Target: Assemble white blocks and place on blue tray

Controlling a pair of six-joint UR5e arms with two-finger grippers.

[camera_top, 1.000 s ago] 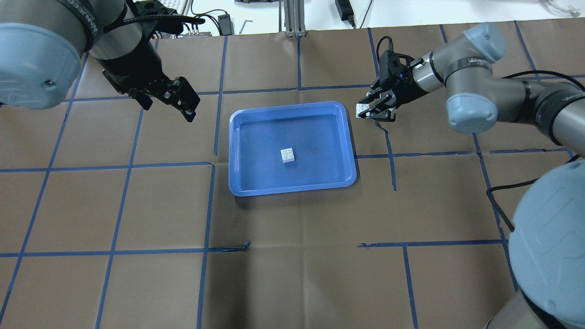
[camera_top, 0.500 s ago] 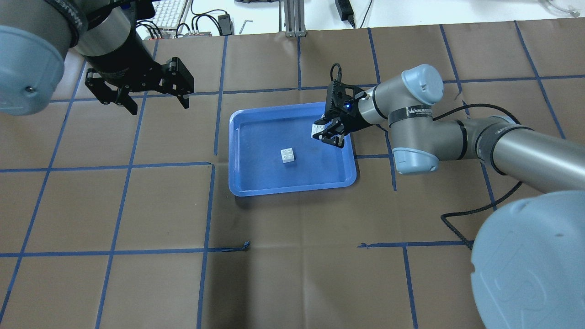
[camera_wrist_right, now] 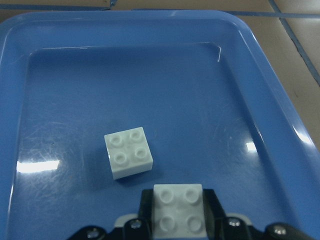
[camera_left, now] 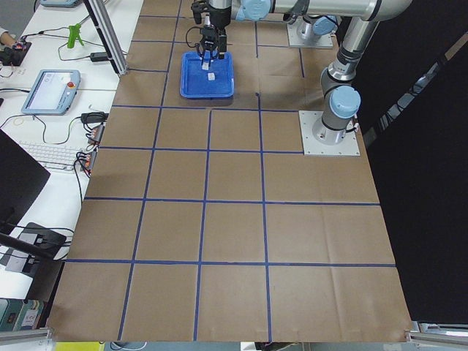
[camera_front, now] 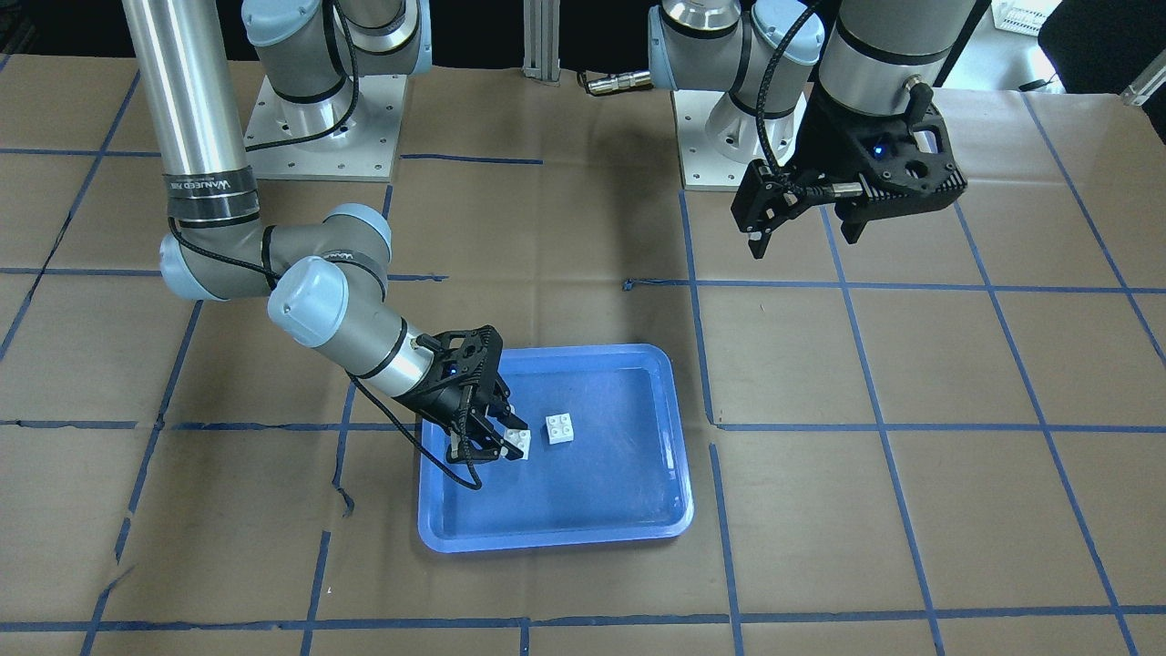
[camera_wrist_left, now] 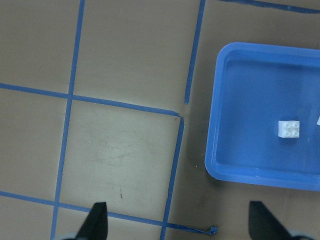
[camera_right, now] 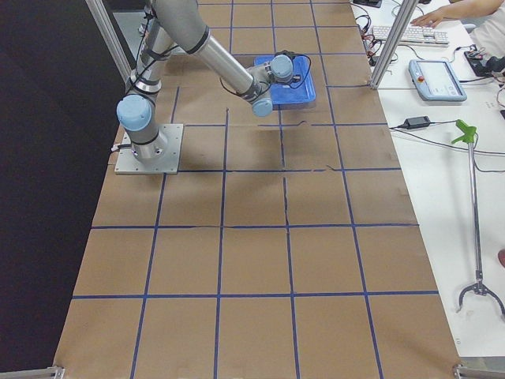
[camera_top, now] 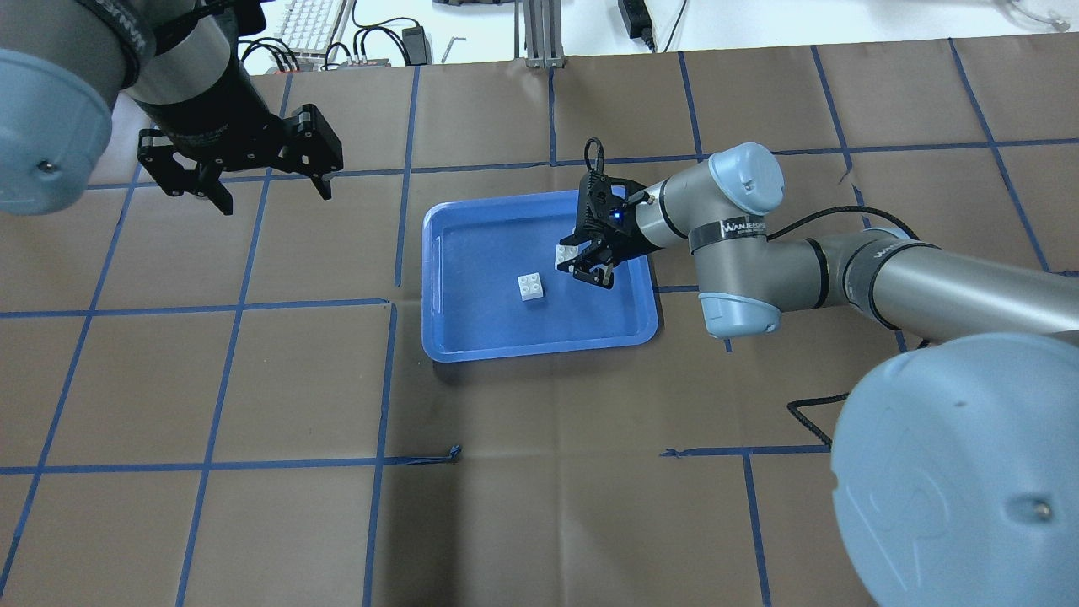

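One white block [camera_top: 531, 287] [camera_front: 560, 428] [camera_wrist_right: 128, 152] [camera_wrist_left: 289, 129] lies studs up in the middle of the blue tray [camera_top: 449, 341] [camera_front: 446, 538] [camera_wrist_right: 280, 100] [camera_wrist_left: 220, 165]. My right gripper [camera_top: 582, 263] [camera_front: 503, 437] is shut on the second white block [camera_top: 566, 256] [camera_front: 519, 444] [camera_wrist_right: 179, 210] and holds it over the tray, just right of the lying block and apart from it. My left gripper [camera_top: 270, 192] [camera_front: 802, 239] is open and empty, above the table left of the tray; its fingertips [camera_wrist_left: 97, 220] show in the left wrist view.
Brown paper with blue tape lines [camera_top: 388, 379] covers the table. A keyboard [camera_top: 308, 25], cables and an aluminium post [camera_top: 539, 34] lie beyond the far edge. The arm bases [camera_front: 319, 137] stand at the robot's side.
My right gripper has carried its white block leftward from beside the tray's right rim to over the tray, close to the lying block. My left gripper has swung a little to the left.
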